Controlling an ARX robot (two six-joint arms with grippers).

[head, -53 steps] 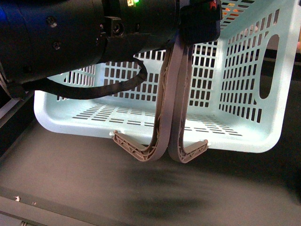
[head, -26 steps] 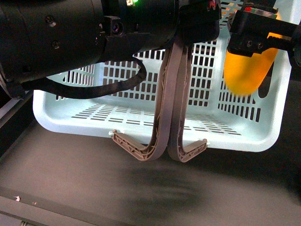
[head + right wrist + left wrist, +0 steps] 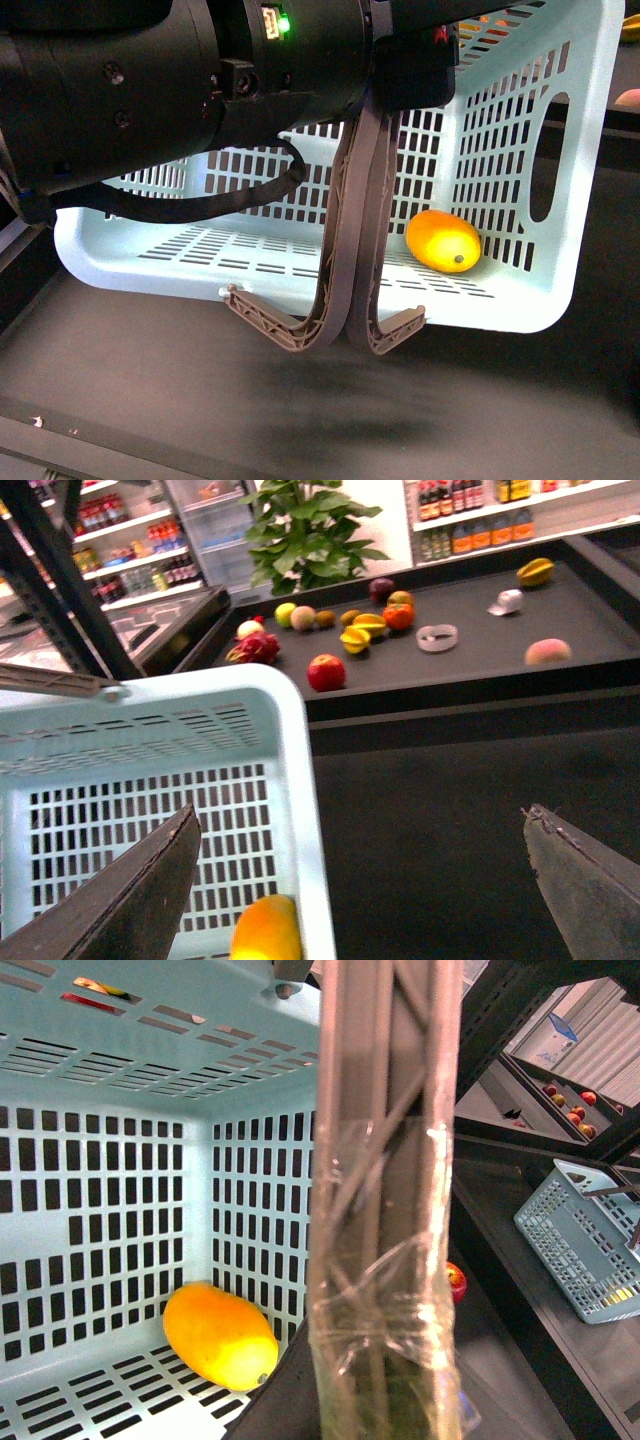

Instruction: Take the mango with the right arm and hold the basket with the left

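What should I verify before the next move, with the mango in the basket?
1. Mango inside basket, lying near a wall: ok.
2. Right end effector open and empty: ok.
3. Right end effector out of the basket: ok, absent from the front view.
4. Left end effector at the top of both handles: ok.
5. Jaw contact on handles: hidden, cannot tell.
6. Mango at rest, not rolling: cannot tell.

Dark matte counter [image 3: 450,800], bottle-lined shelves [image 3: 480,520] and a leafy plant [image 3: 305,535] by the far wall.
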